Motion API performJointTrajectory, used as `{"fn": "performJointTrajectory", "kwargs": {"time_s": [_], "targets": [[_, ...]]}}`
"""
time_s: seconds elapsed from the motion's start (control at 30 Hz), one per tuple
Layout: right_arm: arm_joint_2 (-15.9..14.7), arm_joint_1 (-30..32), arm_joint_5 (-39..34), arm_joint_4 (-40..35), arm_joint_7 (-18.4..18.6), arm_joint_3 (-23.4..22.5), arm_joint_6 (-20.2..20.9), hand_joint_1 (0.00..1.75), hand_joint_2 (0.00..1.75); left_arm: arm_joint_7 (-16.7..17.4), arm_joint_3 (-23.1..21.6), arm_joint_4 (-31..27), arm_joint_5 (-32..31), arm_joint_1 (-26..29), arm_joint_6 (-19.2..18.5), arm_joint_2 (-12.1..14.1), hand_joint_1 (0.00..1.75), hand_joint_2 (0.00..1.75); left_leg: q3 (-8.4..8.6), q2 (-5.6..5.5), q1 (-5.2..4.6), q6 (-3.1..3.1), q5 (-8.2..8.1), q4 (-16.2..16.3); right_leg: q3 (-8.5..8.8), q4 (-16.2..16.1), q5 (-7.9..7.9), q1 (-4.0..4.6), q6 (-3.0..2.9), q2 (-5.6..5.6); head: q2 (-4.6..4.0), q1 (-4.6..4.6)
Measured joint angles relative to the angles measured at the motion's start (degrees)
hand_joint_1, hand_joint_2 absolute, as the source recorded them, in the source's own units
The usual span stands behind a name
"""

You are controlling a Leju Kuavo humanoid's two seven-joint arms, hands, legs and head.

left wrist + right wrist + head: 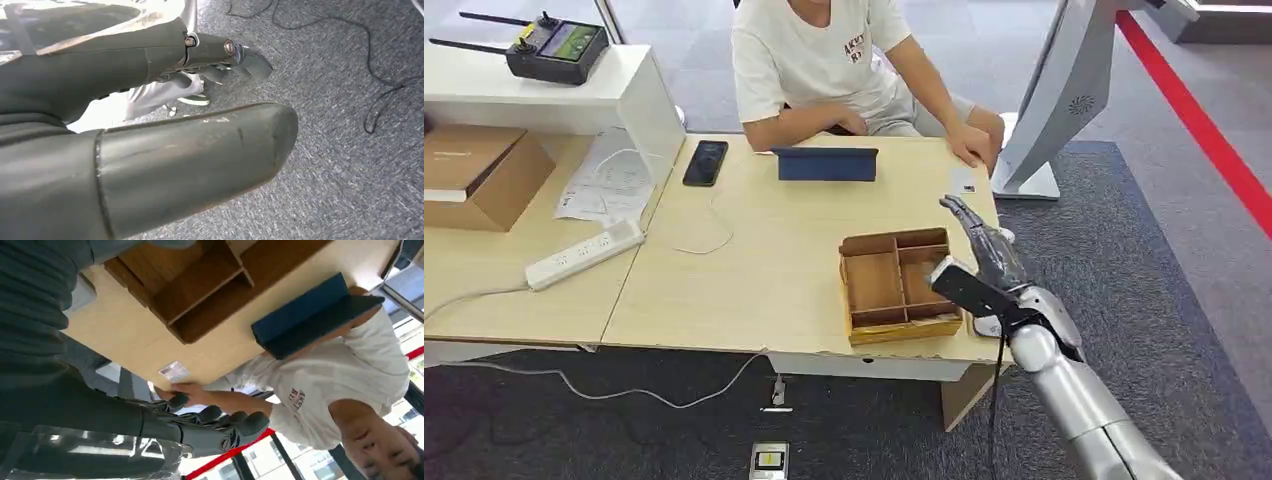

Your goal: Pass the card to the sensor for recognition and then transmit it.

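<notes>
A small pale card (964, 184) lies flat near the table's far right corner; the right wrist view shows the card (174, 371) too. A person's hand (971, 148) rests on the table just behind it. My right hand (986, 248) hovers over the table's right edge with its fingers stretched toward the card, a short way from it and holding nothing. The right hand's fingers (220, 424) are apart and bare. A white kiosk (1064, 100) stands on the carpet beyond the corner. My left hand (220, 55) hangs over grey carpet with nothing in it.
A wooden box with compartments (896, 283) sits beside my right wrist. A blue folded tablet case (826, 163) stands in front of the seated person (824, 60). A phone (705, 162), papers, a power strip (584, 254) and a cardboard box (479, 175) lie further left.
</notes>
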Motion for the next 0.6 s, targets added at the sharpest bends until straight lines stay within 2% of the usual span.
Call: {"fn": "performJointTrajectory", "kwargs": {"time_s": [0.27, 0.47, 0.6], "targets": [[-1.8, 2.6, 0.3, -1.5, -0.3, 0.3, 2.5, 0.0, 1.75, 1.4, 0.0, 0.0, 0.4, 0.0, -0.1, 0.1, 0.0, 0.0, 0.0, 0.01, 0.0, 0.0, 0.0, 0.0, 0.0, 0.0, 0.0, 0.0, 0.0, 0.0, 0.0, 0.0], [-1.9, 3.3, 0.4, -0.6, -3.9, 0.8, 5.1, 0.0, 1.75, 1.8, 0.0, 0.0, 1.3, 0.0, -0.5, 0.2, 0.0, 0.0, 0.0, 0.0, 0.0, 0.0, 0.0, 0.0, 0.0, 0.0, 0.0, 0.0, 0.0, 0.0, 0.0, 0.0], [-2.0, 5.0, 0.8, -0.9, -4.0, 1.5, 7.8, 0.0, 1.75, 2.0, 0.0, 0.0, 1.4, 0.0, -0.5, 0.2, 0.0, 0.0, -0.02, 0.0, 0.0, 0.0, 0.0, 0.0, -0.01, 0.0, -0.01, 0.0, -0.01, 0.0, 0.0, 0.0]]}}
